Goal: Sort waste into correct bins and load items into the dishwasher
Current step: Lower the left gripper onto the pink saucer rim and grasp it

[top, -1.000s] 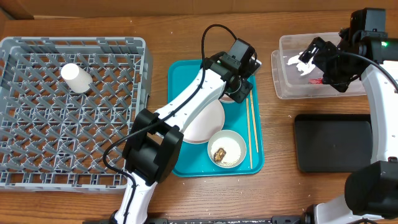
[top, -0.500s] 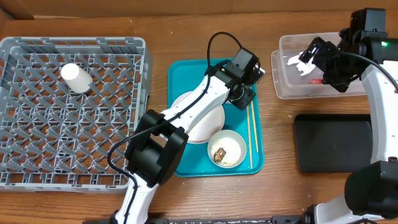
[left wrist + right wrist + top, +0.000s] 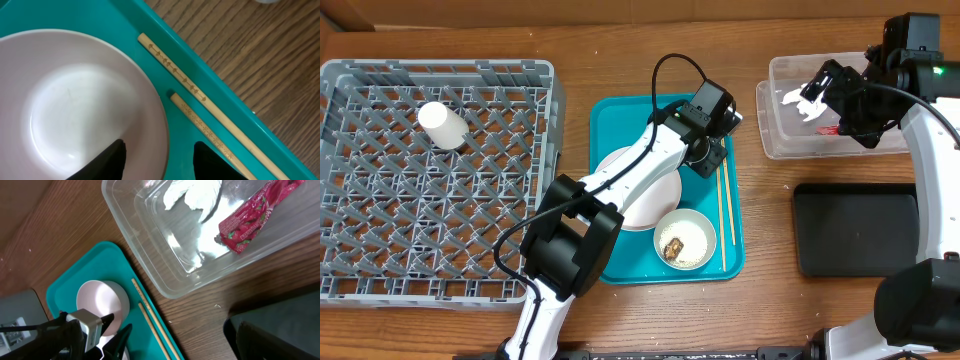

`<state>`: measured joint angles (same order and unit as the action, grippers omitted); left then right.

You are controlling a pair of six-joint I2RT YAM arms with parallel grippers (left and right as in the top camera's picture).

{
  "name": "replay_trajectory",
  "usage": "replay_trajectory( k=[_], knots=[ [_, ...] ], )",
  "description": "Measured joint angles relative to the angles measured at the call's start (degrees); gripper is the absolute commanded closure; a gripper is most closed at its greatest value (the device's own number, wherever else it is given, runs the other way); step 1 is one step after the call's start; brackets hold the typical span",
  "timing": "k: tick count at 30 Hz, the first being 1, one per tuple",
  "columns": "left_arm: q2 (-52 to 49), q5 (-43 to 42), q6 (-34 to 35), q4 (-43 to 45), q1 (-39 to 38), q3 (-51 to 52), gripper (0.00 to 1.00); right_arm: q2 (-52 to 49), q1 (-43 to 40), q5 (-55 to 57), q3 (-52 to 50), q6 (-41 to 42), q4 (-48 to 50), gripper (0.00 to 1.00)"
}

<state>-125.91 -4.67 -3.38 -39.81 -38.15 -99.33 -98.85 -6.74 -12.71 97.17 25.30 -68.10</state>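
My left gripper (image 3: 162, 161) is open and straddles the right rim of the pale pink bowl (image 3: 75, 110) on the teal tray (image 3: 610, 130): one finger is inside the bowl, one outside. In the overhead view the gripper (image 3: 705, 152) hides most of that bowl. The plate (image 3: 645, 205) and the grey-white bowl (image 3: 698, 228) holding rice and a brown lump (image 3: 672, 247) sit on the same tray. The white cup (image 3: 442, 125) lies in the grey dish rack (image 3: 380, 220). My right gripper (image 3: 817, 95) is open and empty above the clear tub (image 3: 165, 275), which holds tissue (image 3: 192, 192) and the red wrapper (image 3: 255, 215).
Two wooden chopsticks (image 3: 175, 70) lie along the teal tray's right edge, close to my left gripper's outer finger; they also show in the overhead view (image 3: 722, 215). The black tray (image 3: 855, 228) sits at the front right, below the clear tub.
My left gripper has shifted a little down and toward the front, settling over the pink bowl's rim. The right arm has not moved.
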Motion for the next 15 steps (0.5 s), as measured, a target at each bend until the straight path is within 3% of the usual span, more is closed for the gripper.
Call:
replay_trajectory(
  k=[8,15],
  knots=[
    [0.0,0.1,0.0,0.9,0.0,0.2,0.68,0.0,0.0,0.0,0.0,0.0,0.0,0.00],
    [0.0,0.2,0.0,0.5,0.0,0.3,0.66,0.0,0.0,0.0,0.0,0.0,0.0,0.00]
  ],
)
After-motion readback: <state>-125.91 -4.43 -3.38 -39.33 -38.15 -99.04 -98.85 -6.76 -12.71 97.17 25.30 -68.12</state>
